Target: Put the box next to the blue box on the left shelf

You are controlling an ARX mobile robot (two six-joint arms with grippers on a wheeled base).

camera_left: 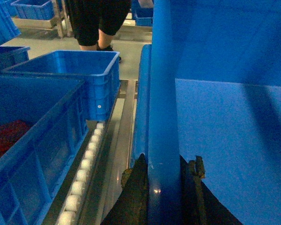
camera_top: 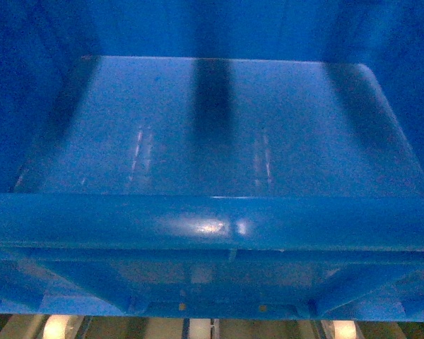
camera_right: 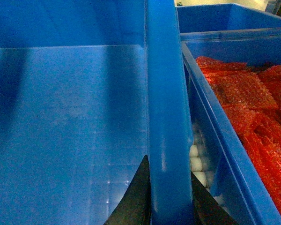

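Note:
The box [camera_top: 212, 127], a large bright blue open crate, fills the head view; its smooth floor is bare and its thick near rim crosses the frame. My left gripper [camera_left: 164, 173] is shut on the box's left rim [camera_left: 161, 93], one dark finger on each side of the wall. My right gripper [camera_right: 170, 183] is shut on the box's right rim [camera_right: 164, 93] in the same way. A blue box [camera_left: 37, 140] with red contents stands just left of the held box, across a roller rail. I cannot tell which crate is the task's blue box.
White rollers [camera_left: 84, 164] run between the crates on the left, and rollers [camera_right: 196, 164] show on the right too. A blue crate of red bubble bags [camera_right: 239, 93] sits close on the right. Another empty blue crate [camera_left: 70, 70] stands farther left. A person's legs [camera_left: 96, 23] stand behind.

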